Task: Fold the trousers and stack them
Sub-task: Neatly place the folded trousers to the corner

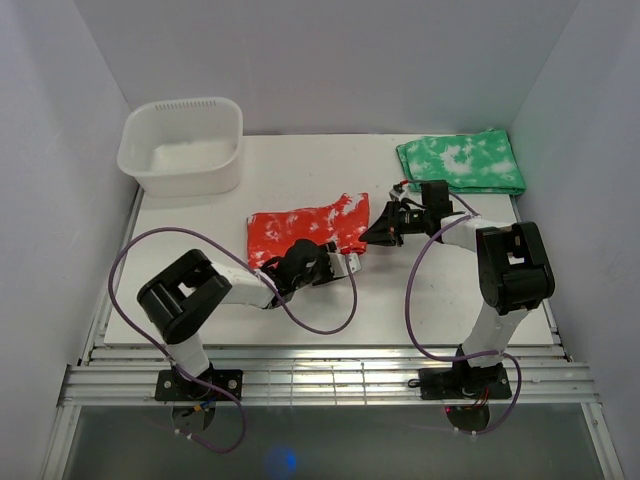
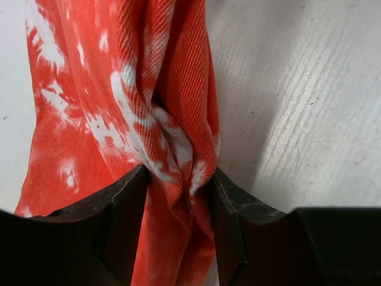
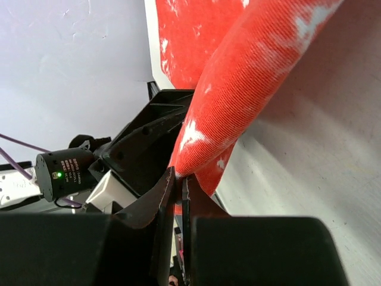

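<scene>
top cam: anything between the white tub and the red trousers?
Nothing. In the top view, the stretch of table between the tub and the trousers is bare white surface.

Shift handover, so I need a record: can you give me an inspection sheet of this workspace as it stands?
Surface: white table, no spills seen.
Job's things: the trousers, red-orange with white blotches, folded mid-table, right end bunched up at both grippers.
Clutter: white tub at the far left corner; folded green cloth at the far right corner.
Grippers: left gripper closing on a bunched fold near the trousers' near right corner; right gripper shut on their right edge.
Cables: purple cables loop loosely over the table by both arms.
Surroundings: plain white walls on three sides; slatted rail at the near edge.
</scene>
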Motion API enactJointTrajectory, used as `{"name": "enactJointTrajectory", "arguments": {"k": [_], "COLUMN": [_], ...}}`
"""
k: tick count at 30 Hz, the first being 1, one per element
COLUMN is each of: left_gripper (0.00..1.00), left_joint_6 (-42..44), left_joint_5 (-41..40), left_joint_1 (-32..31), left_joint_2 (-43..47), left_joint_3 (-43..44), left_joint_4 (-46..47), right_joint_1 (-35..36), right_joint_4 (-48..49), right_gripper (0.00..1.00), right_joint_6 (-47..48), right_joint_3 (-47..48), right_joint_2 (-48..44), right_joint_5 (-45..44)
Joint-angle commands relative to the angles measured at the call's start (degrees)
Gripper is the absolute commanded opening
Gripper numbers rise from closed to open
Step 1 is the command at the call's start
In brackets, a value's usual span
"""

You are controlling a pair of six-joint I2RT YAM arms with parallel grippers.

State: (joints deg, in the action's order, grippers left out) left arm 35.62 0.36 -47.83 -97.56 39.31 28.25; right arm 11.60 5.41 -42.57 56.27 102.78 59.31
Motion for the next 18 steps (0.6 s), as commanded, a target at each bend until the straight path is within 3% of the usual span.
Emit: {"name": "enactJointTrajectory", "arguments": {"k": [1, 2, 4, 5, 6, 7, 8, 14, 18], "left_gripper": [0.53, 0.41, 0.28, 0.22, 0.10, 0.06, 0.01, 0.00, 0.00], "left_joint_6": [0.9, 1.0, 0.8, 0.3, -0.3, -0.9, -2.0, -4.9, -7.0], "left_joint_5": [-6.1, -6.3, -6.4, -6.3, -6.5, -6.9, -7.4, -7.4, -8.5], "left_joint_1": [0.2, 0.2, 0.1, 0.1, 0.2, 0.2, 0.1, 0.1, 0.0], "left_joint_2": [-2.4, -2.5, -2.2, -2.1, -2.2, -2.5, -2.7, -5.5, -6.8], "left_joint_3": [1.2, 1.1, 1.1, 1.6, 2.0, 3.1, 3.8, 7.4, 9.9], "left_joint_4": [1.9, 2.3, 3.6, 3.6, 3.6, 3.6, 3.5, 3.5, 3.4], "right_joint_1": [-0.6, -0.8, -1.2, -1.3, -1.5, -1.7, -2.2, -3.2, -3.2], "right_joint_4": [4.6, 4.0, -2.5, -5.4, -9.2, -11.2, -14.1, -14.8, -6.0], "right_gripper": [0.08, 0.08, 0.10, 0.19, 0.34, 0.57, 0.90, 0.90, 0.90], "right_joint_6": [-3.9, -2.7, 1.0, 5.6, 7.7, 8.7, 9.4, 9.4, 2.1], "right_joint_3": [-0.5, -0.1, 3.0, 4.4, 5.8, 7.1, 7.4, 5.2, 1.7], "right_joint_2": [-2.3, -2.2, -1.2, -0.7, -0.3, -0.1, -0.1, -0.5, 2.0], "right_joint_5": [5.4, 4.9, 2.9, -0.1, -2.2, -4.2, -7.9, -10.1, -6.6]}}
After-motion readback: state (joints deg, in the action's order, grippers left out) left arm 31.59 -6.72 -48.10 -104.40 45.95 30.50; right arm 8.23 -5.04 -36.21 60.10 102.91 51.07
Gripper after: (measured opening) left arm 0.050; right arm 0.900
